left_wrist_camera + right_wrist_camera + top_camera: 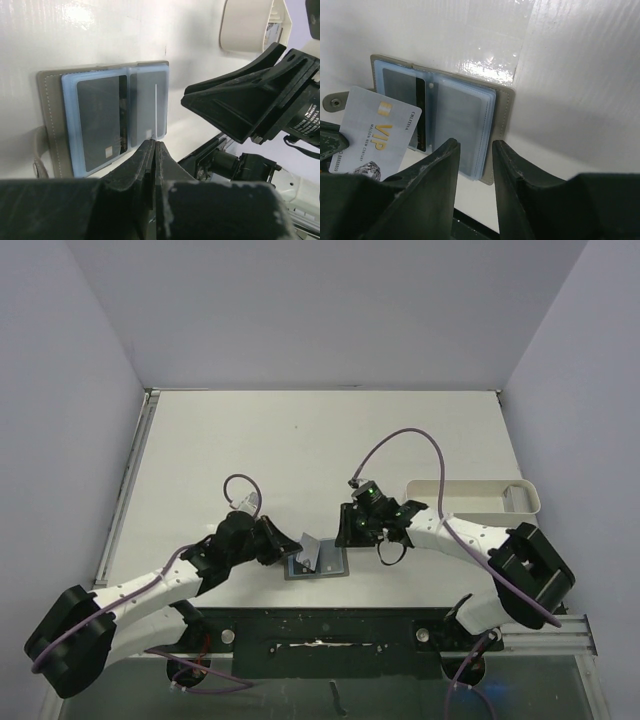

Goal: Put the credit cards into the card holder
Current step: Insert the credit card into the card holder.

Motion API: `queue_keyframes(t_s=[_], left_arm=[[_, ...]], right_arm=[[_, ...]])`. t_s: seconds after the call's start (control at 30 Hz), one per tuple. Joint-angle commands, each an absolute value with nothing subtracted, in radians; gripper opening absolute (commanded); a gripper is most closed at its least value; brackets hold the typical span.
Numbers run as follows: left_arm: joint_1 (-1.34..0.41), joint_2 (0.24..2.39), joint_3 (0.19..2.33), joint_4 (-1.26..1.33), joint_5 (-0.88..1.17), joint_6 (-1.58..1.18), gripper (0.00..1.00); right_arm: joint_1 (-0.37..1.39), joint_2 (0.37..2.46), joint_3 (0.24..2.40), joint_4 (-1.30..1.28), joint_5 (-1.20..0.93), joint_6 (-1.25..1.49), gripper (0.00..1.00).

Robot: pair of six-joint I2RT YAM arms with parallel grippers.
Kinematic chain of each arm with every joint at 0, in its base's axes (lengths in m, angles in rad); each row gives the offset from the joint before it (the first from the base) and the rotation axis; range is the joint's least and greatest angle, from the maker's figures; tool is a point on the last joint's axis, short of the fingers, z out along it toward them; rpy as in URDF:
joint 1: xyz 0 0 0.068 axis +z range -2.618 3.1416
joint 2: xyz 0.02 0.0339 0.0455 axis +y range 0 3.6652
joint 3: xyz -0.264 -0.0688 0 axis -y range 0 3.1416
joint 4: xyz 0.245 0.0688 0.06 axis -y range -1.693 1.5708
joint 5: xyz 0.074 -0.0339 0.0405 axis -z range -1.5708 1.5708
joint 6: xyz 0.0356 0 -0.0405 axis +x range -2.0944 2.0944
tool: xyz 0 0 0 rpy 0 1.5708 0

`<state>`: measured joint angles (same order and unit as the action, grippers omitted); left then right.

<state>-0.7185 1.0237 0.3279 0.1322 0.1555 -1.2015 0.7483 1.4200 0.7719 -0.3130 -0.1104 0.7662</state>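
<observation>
The table [300,440] is white and a little shiny. On it the card holder [330,565] lies open and flat, with the blue inside facing up. It is directly in front of my left jaws and just in front of my right jaws, so between the two. A white tray [470,498] lies also on the table, to the right of my right jaws, apart from the card holder.
</observation>
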Motion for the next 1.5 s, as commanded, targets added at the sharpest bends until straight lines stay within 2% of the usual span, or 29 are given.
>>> queue_keyframes(t_s=[0.0,0.5,1.47], left_arm=[[-0.725,1.041,0.322,0.243,0.131,-1.211,0.0],[-0.732,1.1,0.307,0.252,0.113,-1.192,0.0],[-0.739,1.131,0.253,0.304,0.083,-1.195,0.0]], right_arm=[[0.77,1.469,0.831,-0.244,-0.126,0.753,0.33],[0.81,1.529,0.78,-0.265,-0.061,0.789,0.19],[0.814,1.514,0.734,-0.253,-0.034,0.805,0.13]])
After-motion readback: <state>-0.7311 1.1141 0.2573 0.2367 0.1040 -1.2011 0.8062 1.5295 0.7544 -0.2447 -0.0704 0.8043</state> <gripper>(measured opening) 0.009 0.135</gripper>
